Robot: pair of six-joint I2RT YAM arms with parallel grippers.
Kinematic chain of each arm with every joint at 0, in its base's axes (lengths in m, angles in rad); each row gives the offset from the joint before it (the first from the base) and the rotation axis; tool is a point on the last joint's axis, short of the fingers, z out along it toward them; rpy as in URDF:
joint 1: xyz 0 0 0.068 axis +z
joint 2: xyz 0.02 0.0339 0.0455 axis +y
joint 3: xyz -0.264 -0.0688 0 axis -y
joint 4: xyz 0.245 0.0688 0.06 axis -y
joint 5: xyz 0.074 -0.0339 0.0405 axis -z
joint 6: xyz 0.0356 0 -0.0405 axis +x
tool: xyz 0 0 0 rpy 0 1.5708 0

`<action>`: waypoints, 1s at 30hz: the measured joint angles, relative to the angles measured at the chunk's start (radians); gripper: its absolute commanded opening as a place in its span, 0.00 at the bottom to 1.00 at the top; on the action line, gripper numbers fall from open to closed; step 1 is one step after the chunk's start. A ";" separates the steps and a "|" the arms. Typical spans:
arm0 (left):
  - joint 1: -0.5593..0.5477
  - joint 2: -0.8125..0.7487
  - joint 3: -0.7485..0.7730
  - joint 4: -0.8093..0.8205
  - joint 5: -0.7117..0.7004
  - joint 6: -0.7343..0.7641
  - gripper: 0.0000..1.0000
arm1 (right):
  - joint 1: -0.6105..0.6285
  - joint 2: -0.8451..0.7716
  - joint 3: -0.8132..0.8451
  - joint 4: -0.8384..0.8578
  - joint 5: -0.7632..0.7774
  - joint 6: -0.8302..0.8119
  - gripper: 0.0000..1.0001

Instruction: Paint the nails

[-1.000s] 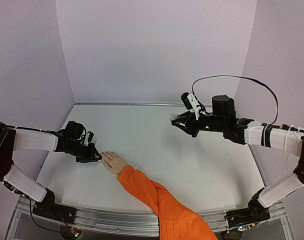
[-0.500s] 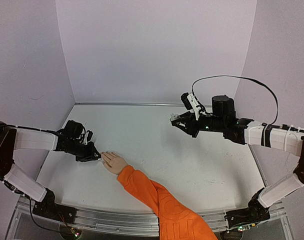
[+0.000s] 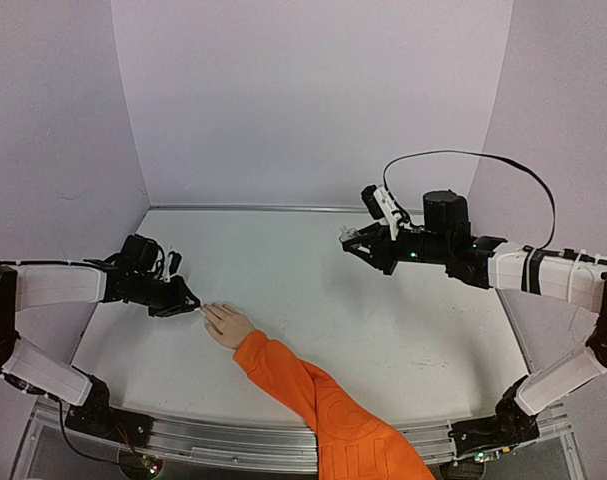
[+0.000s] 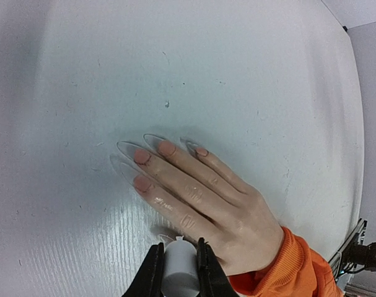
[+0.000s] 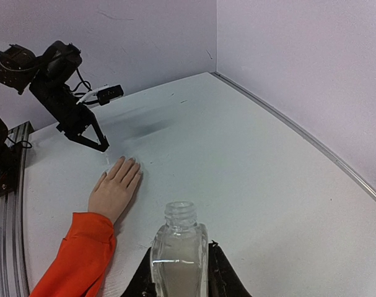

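Note:
A pale hand (image 4: 206,198) lies flat on the white table, ending a bright orange sleeve (image 3: 318,405). Its nails (image 4: 142,155) are pinkish with long clear tips. My left gripper (image 4: 178,250) is shut on a small white cylindrical brush cap (image 4: 179,269), low over the table beside the hand's near edge. From above, the left gripper (image 3: 193,307) is right at the fingertips of the hand (image 3: 228,325). My right gripper (image 5: 181,252) is shut on a clear glass bottle (image 5: 178,244) with an open neck, held high at the back right (image 3: 351,240).
The white table (image 3: 383,330) is walled by pale lilac panels on three sides. A metal rail (image 3: 233,440) runs along the near edge, and the orange sleeve crosses it. A black cable (image 3: 463,155) loops above the right arm.
My left arm has shifted slightly left and toward the back, its tip still at the hand's fingertips. The right arm and bottle have not moved.

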 measured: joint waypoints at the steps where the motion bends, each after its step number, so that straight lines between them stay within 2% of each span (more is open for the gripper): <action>1: 0.000 -0.004 0.000 -0.003 0.003 0.000 0.00 | 0.000 0.000 0.000 0.000 0.000 0.000 0.00; 30: -0.007 0.038 0.000 -0.045 0.048 -0.006 0.00 | 0.000 0.000 0.000 -0.001 -0.001 0.000 0.00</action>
